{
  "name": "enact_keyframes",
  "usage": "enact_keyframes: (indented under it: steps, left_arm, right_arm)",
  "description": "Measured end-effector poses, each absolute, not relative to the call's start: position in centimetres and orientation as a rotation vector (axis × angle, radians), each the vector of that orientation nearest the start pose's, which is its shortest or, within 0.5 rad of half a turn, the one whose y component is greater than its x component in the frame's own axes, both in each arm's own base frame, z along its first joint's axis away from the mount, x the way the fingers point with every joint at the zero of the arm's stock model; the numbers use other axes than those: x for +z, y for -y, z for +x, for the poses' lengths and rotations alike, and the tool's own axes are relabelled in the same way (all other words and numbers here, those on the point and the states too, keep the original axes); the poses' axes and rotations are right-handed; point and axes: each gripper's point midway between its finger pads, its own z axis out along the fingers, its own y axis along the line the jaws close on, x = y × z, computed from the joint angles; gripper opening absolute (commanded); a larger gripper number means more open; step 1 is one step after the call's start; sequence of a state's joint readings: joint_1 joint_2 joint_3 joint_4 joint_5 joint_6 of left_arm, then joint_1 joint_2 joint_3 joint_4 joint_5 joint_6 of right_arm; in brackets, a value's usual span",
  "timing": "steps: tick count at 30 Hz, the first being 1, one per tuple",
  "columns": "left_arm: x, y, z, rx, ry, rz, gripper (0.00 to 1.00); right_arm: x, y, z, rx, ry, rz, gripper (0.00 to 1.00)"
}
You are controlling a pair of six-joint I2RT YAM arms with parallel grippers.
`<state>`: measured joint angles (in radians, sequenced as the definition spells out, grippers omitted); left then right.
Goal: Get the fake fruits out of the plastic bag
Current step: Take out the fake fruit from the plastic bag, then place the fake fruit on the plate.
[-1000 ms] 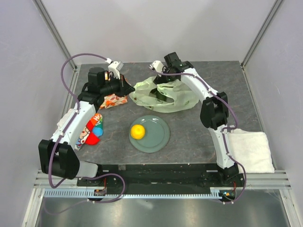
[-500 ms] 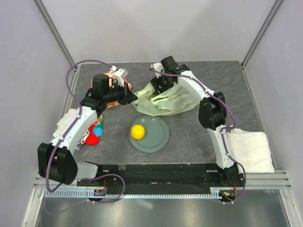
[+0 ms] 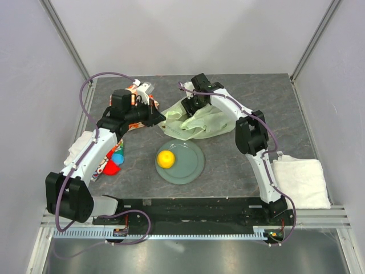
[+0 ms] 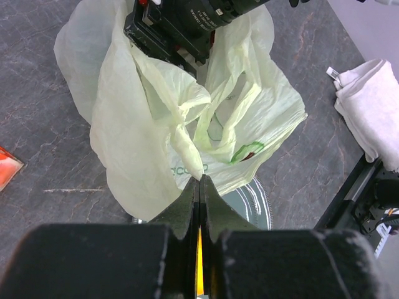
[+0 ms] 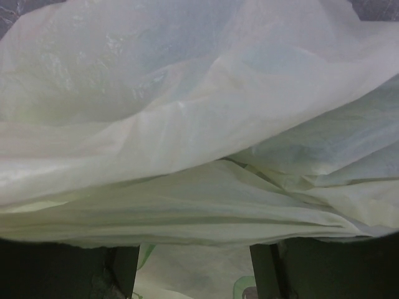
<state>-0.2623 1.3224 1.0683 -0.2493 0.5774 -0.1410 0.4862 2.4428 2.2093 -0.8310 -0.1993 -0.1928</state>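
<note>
The plastic bag (image 3: 201, 123) lies slumped at the far middle of the table, its long axis running left to right, just beyond the plate (image 3: 193, 170) that holds the orange (image 3: 166, 159). No other fake fruit shows in any view, so I judge the rest are inside the film.

Start on the left. Your left gripper (image 3: 162, 119) sits at the bag's left near corner. Its arm reaches far, then turns right with the wrist level, and the jaws are pressed together on a thin point of film. That is a pinch on the edge only.

Your right gripper (image 3: 191, 106) is the closer one to the bag's bulk. It sits over the far upper folds, the arm doubled back to the left and the tool pointing down. In its wrist view the fingers (image 5: 126, 271) stand apart with film draped across them, and I cannot tell if any layer lies between. The opening seems to lie between the two grippers, so the coming move turns on spreading them apart, left and right.
</note>
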Motion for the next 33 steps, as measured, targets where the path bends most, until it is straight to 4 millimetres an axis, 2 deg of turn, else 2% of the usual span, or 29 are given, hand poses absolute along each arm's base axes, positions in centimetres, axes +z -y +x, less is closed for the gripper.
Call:
enact_keyframes:
  steps: [5,8,12,14,16,19,21,26,33]
  left_arm:
    - [22.1,19.6,34.1,-0.845,-2.045,0.484,0.02]
    - [21.8,19.6,34.3,-0.845,-2.053,0.482,0.02]
    - [22.1,19.7,35.0,-0.838,-2.044,0.48,0.02]
    - [22.4,19.7,35.6,-0.822,-2.035,0.471,0.02]
    - [22.7,19.6,36.1,-0.805,-2.029,0.461,0.02]
    - [24.0,19.5,37.3,-0.775,-2.003,0.448,0.02]
    - [25.3,19.5,38.1,-0.758,-1.972,0.444,0.02]
    - [27.5,19.7,39.9,-0.738,-1.912,0.441,0.02]
    - [26.6,20.0,40.8,-0.756,-1.944,0.404,0.02]
  right_arm:
    - [5.6,-28.5,48.1,0.369,-2.46,-0.954,0.38]
    - [8.1,-28.6,47.7,0.388,-2.417,-0.973,0.39]
    - [15.1,-28.4,45.8,0.445,-2.288,-1.006,0.4]
    - [19.4,-28.2,44.0,0.485,-2.199,-1.023,0.4]
    - [22.9,-27.7,42.1,0.513,-2.128,-1.035,0.4]
    - [25.9,-27.2,39.5,0.552,-2.053,-1.067,0.39]
    - [26.2,-27.0,38.1,0.586,-2.035,-1.097,0.39]
    - [24.5,-28.3,34.4,0.709,-2.014,-1.238,0.38]
    - [20.3,-34.0,25.6,0.834,-1.926,-1.597,0.37]
